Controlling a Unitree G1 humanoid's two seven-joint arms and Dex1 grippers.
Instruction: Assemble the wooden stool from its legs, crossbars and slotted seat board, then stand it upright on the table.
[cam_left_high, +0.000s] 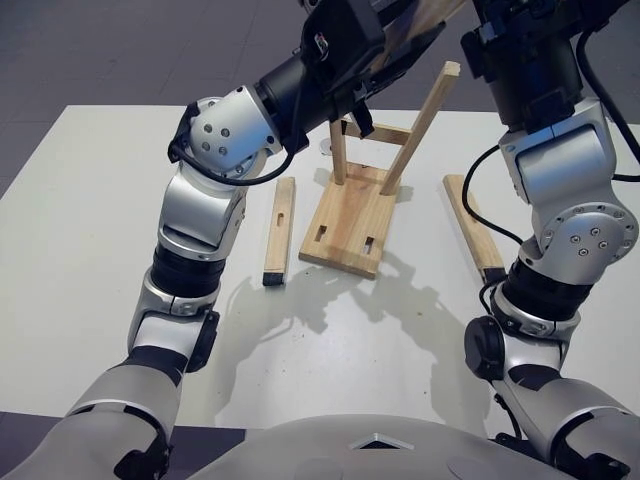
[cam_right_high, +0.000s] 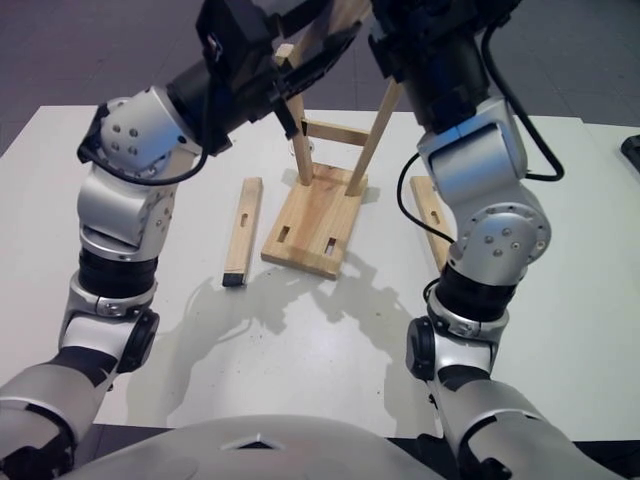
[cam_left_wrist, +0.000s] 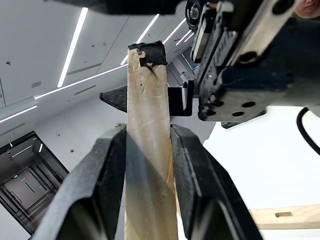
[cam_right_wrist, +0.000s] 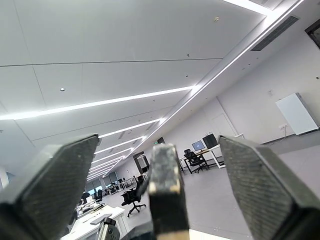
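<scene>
The slotted seat board (cam_left_high: 345, 238) lies flat on the white table (cam_left_high: 100, 200). One leg (cam_left_high: 338, 152) stands upright in it. A second leg (cam_left_high: 420, 125) leans in it, and a crossbar (cam_left_high: 386, 132) joins the two. High above the board, my left gripper (cam_left_wrist: 147, 135) is shut on a wooden leg (cam_left_wrist: 146, 95) with a black tip. My right gripper (cam_right_wrist: 159, 145) is raised beside it and open. A black-tipped leg end (cam_right_wrist: 165, 195) sits between its fingers (cam_right_wrist: 55, 190) without touching them.
One loose slotted leg (cam_left_high: 280, 232) lies left of the board. Another (cam_left_high: 470, 222) lies to the right, partly behind my right arm. There is bare table in front of the board. A dark object (cam_right_high: 632, 150) sits at the far right edge.
</scene>
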